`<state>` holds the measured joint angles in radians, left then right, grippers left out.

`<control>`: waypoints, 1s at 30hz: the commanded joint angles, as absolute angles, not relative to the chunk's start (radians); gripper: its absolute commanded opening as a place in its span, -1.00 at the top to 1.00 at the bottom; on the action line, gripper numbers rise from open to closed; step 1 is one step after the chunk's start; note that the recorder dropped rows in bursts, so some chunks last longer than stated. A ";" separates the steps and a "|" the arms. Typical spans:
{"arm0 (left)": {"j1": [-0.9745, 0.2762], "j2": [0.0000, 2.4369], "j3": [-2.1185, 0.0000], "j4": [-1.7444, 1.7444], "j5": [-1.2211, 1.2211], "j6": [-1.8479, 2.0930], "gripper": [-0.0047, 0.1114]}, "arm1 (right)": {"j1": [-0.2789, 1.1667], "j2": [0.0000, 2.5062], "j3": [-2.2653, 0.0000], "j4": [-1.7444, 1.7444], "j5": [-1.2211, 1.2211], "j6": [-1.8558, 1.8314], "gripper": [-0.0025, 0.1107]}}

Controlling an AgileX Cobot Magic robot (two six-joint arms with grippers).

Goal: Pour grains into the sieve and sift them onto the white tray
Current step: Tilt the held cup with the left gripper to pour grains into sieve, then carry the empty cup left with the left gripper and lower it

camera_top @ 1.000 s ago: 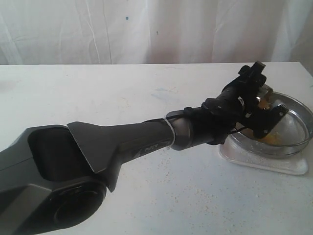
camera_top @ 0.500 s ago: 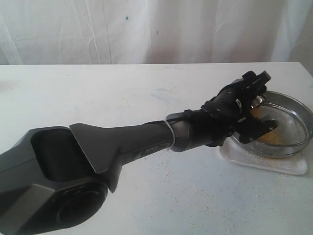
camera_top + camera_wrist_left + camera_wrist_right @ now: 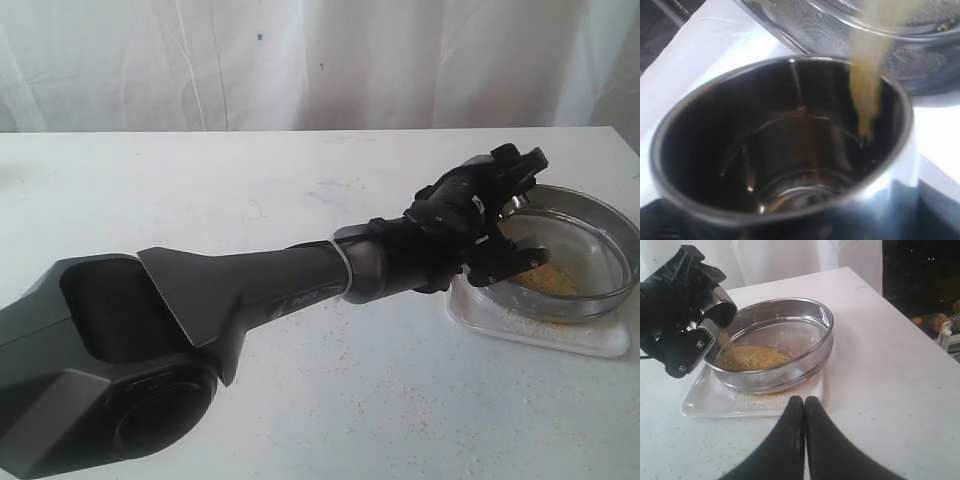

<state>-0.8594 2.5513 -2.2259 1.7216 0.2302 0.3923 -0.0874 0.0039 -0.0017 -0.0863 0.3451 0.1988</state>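
Observation:
My left gripper [image 3: 514, 212] grips a small steel cup [image 3: 720, 307] and holds it tipped over the near rim of the sieve [image 3: 590, 245]. A thin stream of golden grains [image 3: 866, 80] runs out of the cup [image 3: 780, 150], which looks almost empty inside. A pile of grains [image 3: 752, 357] lies on the sieve's [image 3: 790, 327] mesh. The sieve stands on the white tray [image 3: 702, 402], where a few grains are scattered under it. My right gripper [image 3: 804, 401] is shut on nothing and hovers just off the tray's edge; it is out of the exterior view.
The left arm [image 3: 250, 290] stretches across the white table [image 3: 200, 190] from the lower left to the sieve. A white curtain [image 3: 300, 60] hangs behind the table. The tray [image 3: 540, 330] sits near the table's right edge. Stray grains speckle the tabletop.
The left wrist has rolled further, tipping the cup more steeply over the sieve, and the gripper has shifted a little to the left. The pile of grains in the sieve has spread.

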 commanded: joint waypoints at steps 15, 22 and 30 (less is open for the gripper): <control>-0.879 2.534 -2.239 1.744 0.212 0.661 0.92 | -0.090 0.000 0.000 -0.094 0.343 0.198 0.96; -0.879 2.534 -2.370 1.744 0.229 0.222 0.92 | -0.090 0.000 0.000 -0.094 0.343 0.198 0.96; -0.865 2.513 -2.449 1.744 0.258 -0.442 0.92 | -0.090 0.000 0.000 -0.094 0.343 0.198 0.96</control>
